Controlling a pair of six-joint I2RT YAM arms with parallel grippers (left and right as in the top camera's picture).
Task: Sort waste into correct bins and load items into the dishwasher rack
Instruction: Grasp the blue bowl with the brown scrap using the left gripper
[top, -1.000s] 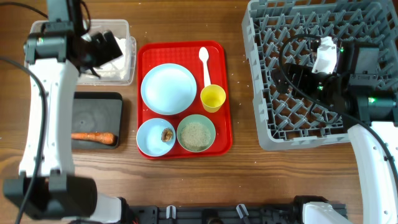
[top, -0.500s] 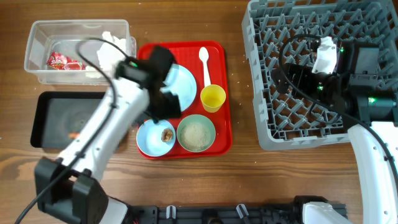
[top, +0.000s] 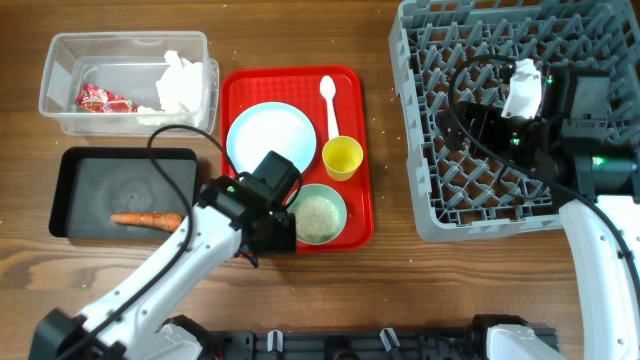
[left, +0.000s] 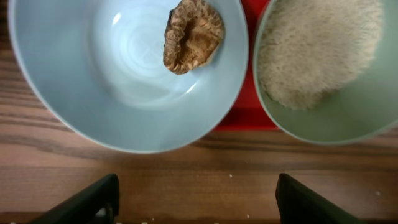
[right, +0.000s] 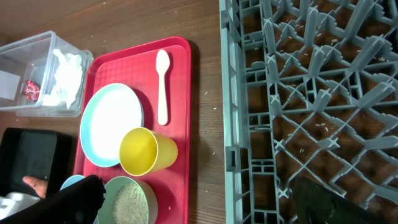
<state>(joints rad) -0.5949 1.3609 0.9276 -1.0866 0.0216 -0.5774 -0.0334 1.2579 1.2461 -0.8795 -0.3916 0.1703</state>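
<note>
My left gripper (top: 262, 235) is open and empty, low over the front edge of the light blue bowl (left: 93, 74) that holds the brown food scrap (left: 193, 34); its fingers (left: 199, 205) are over bare wood. The second bowl (top: 318, 215) holds rice. The plate (top: 265, 135), spoon (top: 329, 100) and yellow cup (top: 342, 158) are on the red tray (top: 362, 120). The napkin (top: 180, 80) and red wrapper (top: 100, 100) lie in the clear tub (top: 60, 45). The carrot (top: 147, 219) lies in the black tray (top: 90, 170). My right gripper (top: 468, 130) is open over the grey rack (top: 480, 40), which holds no dishes.
In the right wrist view, the rack's left wall (right: 231, 112) stands close to the red tray (right: 186, 124), with a strip of wood between them. Loose rice grains lie on the table and inside the rack. The left arm crosses the table's front left.
My left arm has swung from the clear tub at the back left down to the front of the red tray, over the bowl with the scrap. The right arm has not moved.
</note>
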